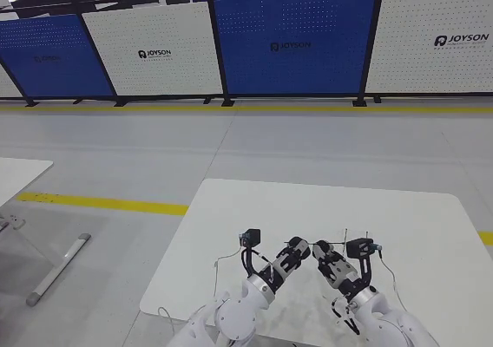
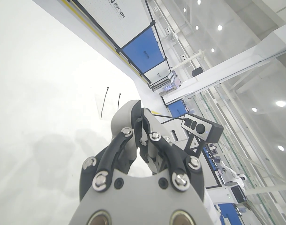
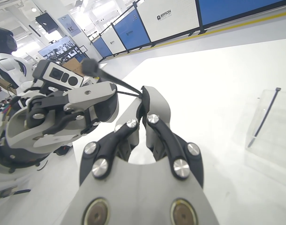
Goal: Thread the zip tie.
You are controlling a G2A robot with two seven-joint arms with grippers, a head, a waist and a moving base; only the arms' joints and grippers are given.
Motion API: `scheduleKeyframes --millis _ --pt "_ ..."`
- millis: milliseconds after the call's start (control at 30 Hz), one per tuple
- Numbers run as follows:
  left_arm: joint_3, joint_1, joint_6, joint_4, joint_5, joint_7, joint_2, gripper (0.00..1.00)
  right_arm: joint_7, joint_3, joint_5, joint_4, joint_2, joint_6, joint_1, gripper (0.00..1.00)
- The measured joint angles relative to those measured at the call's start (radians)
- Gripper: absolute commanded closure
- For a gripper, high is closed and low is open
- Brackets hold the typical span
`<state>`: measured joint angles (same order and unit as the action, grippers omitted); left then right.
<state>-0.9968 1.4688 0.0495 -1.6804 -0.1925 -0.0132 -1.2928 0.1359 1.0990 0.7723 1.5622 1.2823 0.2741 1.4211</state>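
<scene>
Zip tie [image 3: 119, 82] is black and held above the bench [image 1: 403, 217], between the two grippers, which meet tip to tip near the bench's near edge. The right gripper [image 3: 142, 95] is closed, its fingertips pinching the strap. From that pinch one stretch of the zip tie rises to its blocky head, which is blurred in the right wrist view. A second, thinner stretch runs across to the tip of the left gripper [image 3: 113, 94]. In its own wrist view the left gripper [image 2: 141, 113] has its pads pressed together, and it seems to grip that thinner stretch, though the contact itself is hard to make out. From the top view the left gripper [image 1: 299, 249] and the right gripper [image 1: 320, 252] sit just beside each other, with both arms angled inward.

Farther out on the bench, on the right arm's side, stands a clear tray [image 3: 269, 139]. Spare ties [image 2: 104, 101] lie in it, two side by side and apart from each other in the left wrist view. One spare [image 3: 265, 113] leans against the tray wall in the right wrist view. The tray is well apart from both grippers.
</scene>
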Motion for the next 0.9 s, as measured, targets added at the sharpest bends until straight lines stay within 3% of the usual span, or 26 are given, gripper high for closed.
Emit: scheduleKeyframes --millis 467,800,900 --pt "-0.002 0.013 0.065 -0.011 -0.012 0.013 0.003 1.00 0.035 -0.003 -0.030 -0.014 0.001 0.009 -0.013 1.00" --pt "-0.007 0.016 0.056 -0.011 -0.010 -0.003 0.003 1.00 0.038 -0.004 -0.034 -0.018 0.002 0.007 -0.013 1.00" --pt "-0.008 0.013 0.041 -0.007 -0.002 -0.010 0.001 1.00 0.035 0.001 -0.036 -0.018 0.001 0.007 -0.009 0.92"
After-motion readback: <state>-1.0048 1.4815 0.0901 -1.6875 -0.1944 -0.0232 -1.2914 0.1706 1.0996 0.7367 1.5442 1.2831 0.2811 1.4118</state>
